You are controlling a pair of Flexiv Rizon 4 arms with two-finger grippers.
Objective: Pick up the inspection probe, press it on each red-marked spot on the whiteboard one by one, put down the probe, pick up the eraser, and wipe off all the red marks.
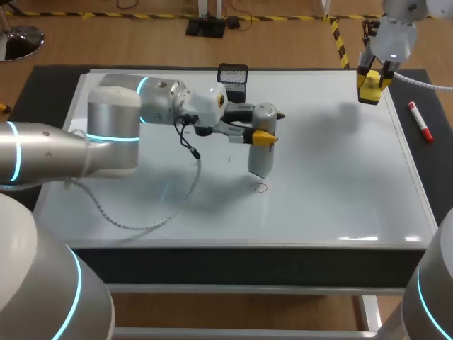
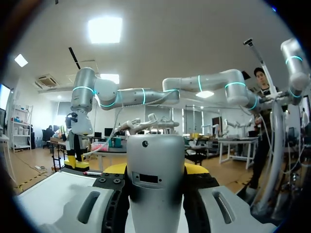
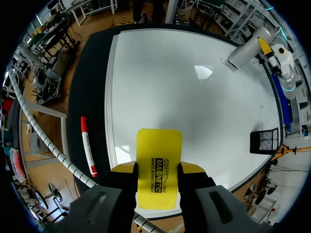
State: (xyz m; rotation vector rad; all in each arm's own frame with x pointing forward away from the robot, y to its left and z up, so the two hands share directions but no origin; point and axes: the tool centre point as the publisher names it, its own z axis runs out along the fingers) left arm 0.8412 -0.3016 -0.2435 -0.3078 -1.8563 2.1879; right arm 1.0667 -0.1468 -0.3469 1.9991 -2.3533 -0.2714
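Holding the smooth grey cylindrical probe (image 1: 260, 152) over the middle of the whiteboard (image 1: 340, 184), just beside a small red mark (image 1: 262, 188).
My left gripper (image 1: 263, 137) is clamped on the probe's upper part, with its arm stretched level across the whiteboard. I cannot tell whether the probe's tip touches. My right gripper (image 1: 369, 83) hangs fingers-down above the whiteboard's far right corner, pinching the flat yellow eraser (image 3: 159, 160).

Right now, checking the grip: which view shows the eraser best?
The right wrist view: the yellow eraser sits close up, clamped between the jaws. The head view shows it small; the left wrist view, only a distant yellow patch.
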